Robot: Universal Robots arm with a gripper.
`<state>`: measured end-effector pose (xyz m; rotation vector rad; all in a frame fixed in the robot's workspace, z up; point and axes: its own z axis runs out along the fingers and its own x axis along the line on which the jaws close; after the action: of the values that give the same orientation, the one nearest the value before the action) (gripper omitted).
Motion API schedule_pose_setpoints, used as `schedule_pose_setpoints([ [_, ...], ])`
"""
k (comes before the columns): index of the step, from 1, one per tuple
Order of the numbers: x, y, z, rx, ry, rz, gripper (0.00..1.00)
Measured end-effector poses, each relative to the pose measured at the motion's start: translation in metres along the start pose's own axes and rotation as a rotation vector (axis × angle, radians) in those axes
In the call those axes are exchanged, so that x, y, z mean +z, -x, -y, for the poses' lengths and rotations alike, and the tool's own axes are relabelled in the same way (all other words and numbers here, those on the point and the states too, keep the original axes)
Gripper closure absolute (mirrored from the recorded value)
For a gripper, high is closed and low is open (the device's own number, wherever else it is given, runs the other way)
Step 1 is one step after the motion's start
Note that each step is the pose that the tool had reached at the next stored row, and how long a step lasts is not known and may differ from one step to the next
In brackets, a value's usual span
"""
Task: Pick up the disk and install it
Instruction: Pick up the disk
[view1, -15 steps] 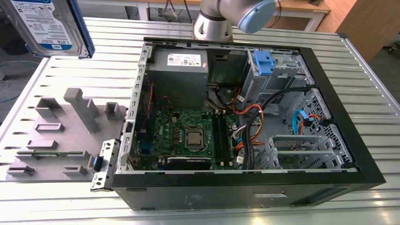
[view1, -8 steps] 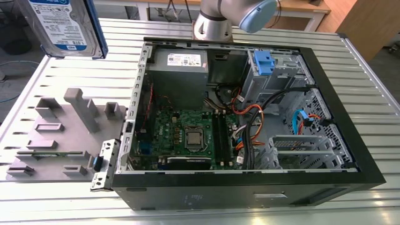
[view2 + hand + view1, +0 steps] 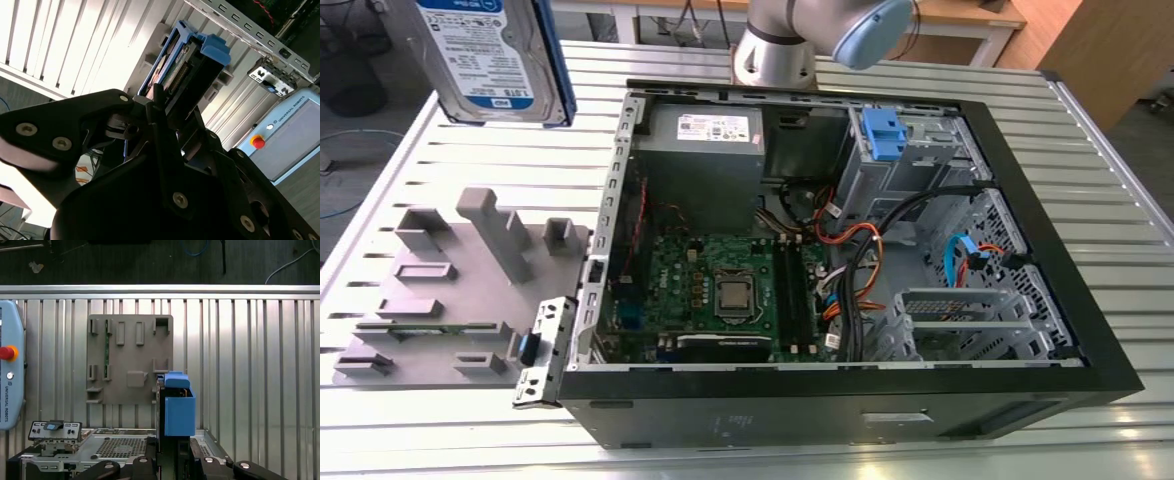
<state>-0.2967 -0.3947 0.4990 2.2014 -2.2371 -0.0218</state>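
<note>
**Fingers (image 3: 160,115) pinching the disk (image 3: 494,60) aloft**

We see the fingers pressed onto one end of the disk, which we judge leaves its blue rails (image 3: 215,47) free. It hangs upright above the tabletop (image 3: 1121,150), far left of the open case (image 3: 854,410), not yet inside. The case holds a motherboard (image 3: 720,290), a power supply (image 3: 700,135), cables (image 3: 854,260) and a drive cage (image 3: 907,150). A grey tray (image 3: 454,290) lies left of it.

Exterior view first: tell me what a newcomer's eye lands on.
The disk hangs in the air at the exterior view's upper left, clamped in the gripper in the second wrist view. The open computer case lies on the slatted table at centre, motherboard and cables exposed.
</note>
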Motion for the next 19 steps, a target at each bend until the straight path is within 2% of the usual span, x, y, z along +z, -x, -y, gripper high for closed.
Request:
schedule_pose_setpoints([
  [3, 0.0000, 0.0001, 0.0069, 0.000, 0.0000, 0.0000, 0.65],
  [8, 0.0000, 0.0002, 0.0135, 0.000, 0.0000, 0.0000, 0.65],
  [19, -0.0002, 0.0006, 0.0404, 0.000, -0.0001, 0.0001, 0.65],
])
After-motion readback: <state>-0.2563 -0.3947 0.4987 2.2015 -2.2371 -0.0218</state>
